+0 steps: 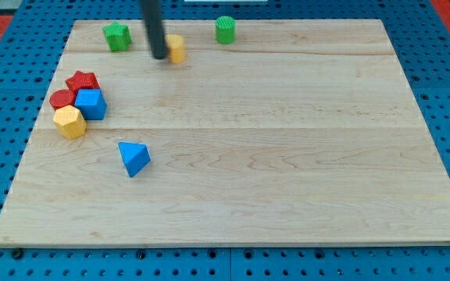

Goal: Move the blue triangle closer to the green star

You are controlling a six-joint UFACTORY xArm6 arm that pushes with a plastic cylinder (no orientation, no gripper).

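The blue triangle [134, 158] lies on the wooden board at the view's lower left. The green star [117, 36] sits near the board's top-left edge, well above the triangle. My tip [158, 56] is at the view's top, just left of a yellow block [176, 48] and to the right of the green star. The tip is far above the blue triangle and touches neither task block.
A green cylinder [225, 30] stands at the top centre. At the view's left is a cluster: a red star [83, 80], a red cylinder [62, 99], a blue cube [91, 104] and a yellow hexagonal block [69, 122]. The board [287, 156] rests on a blue pegboard.
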